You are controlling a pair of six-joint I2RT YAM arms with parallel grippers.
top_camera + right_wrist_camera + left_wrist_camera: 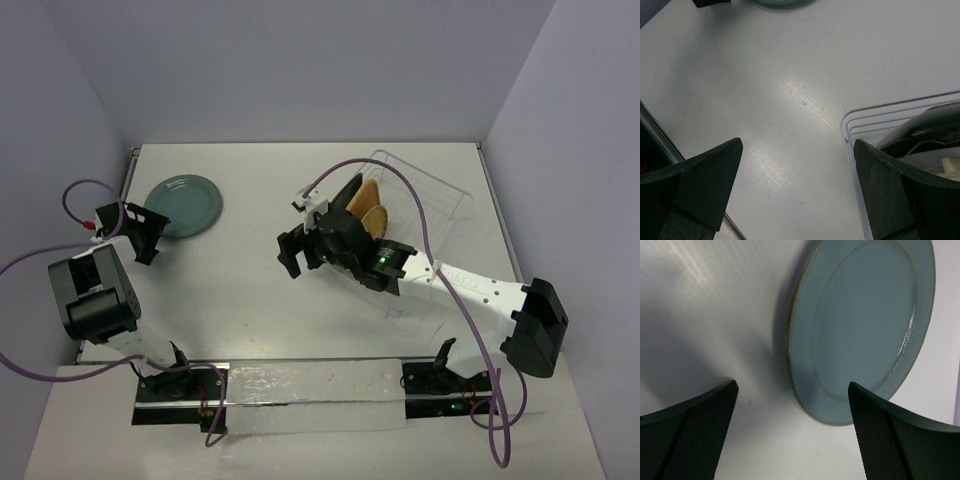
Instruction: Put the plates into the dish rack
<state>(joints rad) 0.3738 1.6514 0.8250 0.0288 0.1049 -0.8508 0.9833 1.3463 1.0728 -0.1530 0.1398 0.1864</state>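
Note:
The round teal-grey plate point(184, 205) lies flat on the table at the far left; it fills the upper right of the left wrist view point(865, 325). My left gripper point(147, 232) is open and empty just at the plate's near-left rim, not touching it. The clear wire dish rack point(425, 205) stands at the right. In it stand on edge the black square plate point(348, 195), the tan woven plate point(364, 197) and the yellow woven plate point(375, 218). My right gripper point(297, 250) is open and empty over bare table left of the rack; the rack corner point(852, 125) shows in its view.
Grey walls close the table at the back and both sides. A metal rail point(300, 385) with both arm bases runs along the near edge. Purple cables point(420, 215) loop from each arm, the right one over the rack.

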